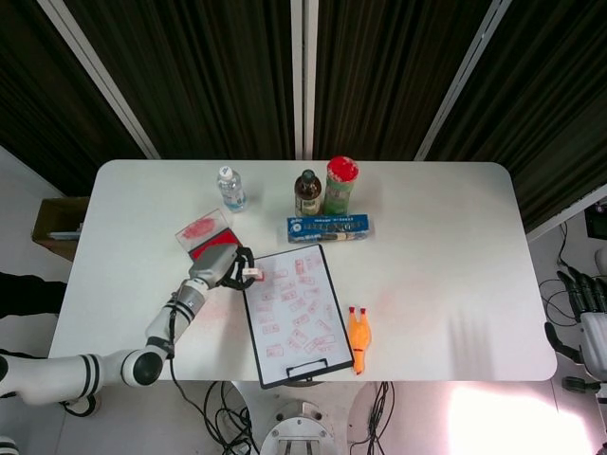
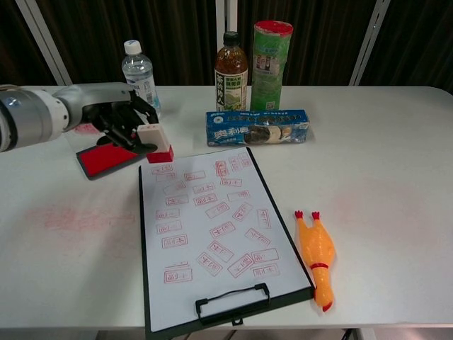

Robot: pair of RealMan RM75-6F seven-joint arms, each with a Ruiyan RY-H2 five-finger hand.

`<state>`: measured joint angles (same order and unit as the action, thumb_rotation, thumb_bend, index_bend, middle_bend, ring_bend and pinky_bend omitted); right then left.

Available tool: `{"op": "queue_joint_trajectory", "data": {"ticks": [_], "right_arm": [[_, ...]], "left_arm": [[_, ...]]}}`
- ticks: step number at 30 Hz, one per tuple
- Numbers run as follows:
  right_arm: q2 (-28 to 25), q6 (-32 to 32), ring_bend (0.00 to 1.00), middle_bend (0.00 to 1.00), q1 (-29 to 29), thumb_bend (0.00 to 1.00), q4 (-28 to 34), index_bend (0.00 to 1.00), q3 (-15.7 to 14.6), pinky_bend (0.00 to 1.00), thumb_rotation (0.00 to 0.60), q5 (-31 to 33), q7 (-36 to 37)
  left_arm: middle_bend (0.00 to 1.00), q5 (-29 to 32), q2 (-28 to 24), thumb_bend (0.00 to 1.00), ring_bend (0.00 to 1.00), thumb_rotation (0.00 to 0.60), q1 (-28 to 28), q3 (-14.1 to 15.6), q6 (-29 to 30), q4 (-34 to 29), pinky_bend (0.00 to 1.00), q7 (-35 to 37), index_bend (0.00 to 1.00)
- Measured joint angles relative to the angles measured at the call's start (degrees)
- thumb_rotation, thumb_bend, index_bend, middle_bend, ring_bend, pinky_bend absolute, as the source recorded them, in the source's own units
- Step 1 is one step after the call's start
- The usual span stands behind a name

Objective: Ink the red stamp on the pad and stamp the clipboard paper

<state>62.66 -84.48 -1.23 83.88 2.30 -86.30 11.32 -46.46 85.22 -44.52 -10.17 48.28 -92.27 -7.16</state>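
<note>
Your red stamp sits in the grip of your left robot hand, its white top pinched by the dark fingers and its red base pointing down. It hangs just off the far left corner of the clipboard, between that corner and the ink pad. The base is lifted clear of the tabletop. The pad's red bed lies just left of the stamp, with its clear lid, smeared red, tilted up on the far side.

The clipboard paper already carries many red rectangular prints scattered over the sheet, and the black clip holds its near edge.

Right of the clipboard lies an orange rubber chicken, lengthwise along the board's edge. Beyond the board's far edge rests a blue biscuit box, and behind it stand a brown bottle and a green can with a red lid; a clear water bottle stands further left.

Your right robot hand hangs off the tabletop's right side, fingers apart and holding nothing.
</note>
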Motion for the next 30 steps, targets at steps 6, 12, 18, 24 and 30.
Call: {"op": "queue_joint_trajectory", "data": {"ticks": [6, 12, 18, 24, 30], "right_arm": [[-0.04, -0.24, 0.0, 0.0, -0.09, 0.31, 1.05, 0.0, -0.14, 0.0, 0.6, -0.47, -1.52], [-0.24, -0.88, 0.0, 0.0, 0.13, 0.31, 2.24, 0.0, -0.17, 0.0, 0.6, -0.6, -3.0], [-0.66, -1.55, 0.0, 0.0, 0.54, 0.31, 2.92, 0.0, -0.13, 0.0, 0.6, -0.39, -3.6], [-0.93, -1.74, 0.0, 0.0, 0.63, 0.31, 3.25, 0.0, 0.0, 0.0, 0.6, -0.29, -3.67], [-0.62, -1.96, 0.0, 0.0, 0.61, 0.31, 3.03, 0.0, 0.02, 0.0, 0.6, -0.54, -3.48]], "left_arm": [[0.72, -9.1, -2.82, 0.54, 0.75, 0.6, 7.48, 4.66, 3.01, -0.73, 0.82, 7.33, 0.74], [0.72, -17.19, -3.24, 0.54, 0.75, 0.6, 12.79, 8.24, 5.18, 3.17, 0.82, 15.74, 0.74], [0.72, -21.22, -2.38, 0.54, 0.75, 0.6, 15.0, 9.62, 5.43, 7.32, 0.82, 21.31, 0.74], [0.72, -24.59, -0.35, 0.54, 0.75, 0.6, 16.53, 10.5, 5.27, 12.93, 0.82, 24.59, 0.74], [0.71, -26.59, 1.48, 0.53, 0.74, 0.6, 17.36, 10.75, 4.87, 16.54, 0.82, 25.71, 0.71]]}}
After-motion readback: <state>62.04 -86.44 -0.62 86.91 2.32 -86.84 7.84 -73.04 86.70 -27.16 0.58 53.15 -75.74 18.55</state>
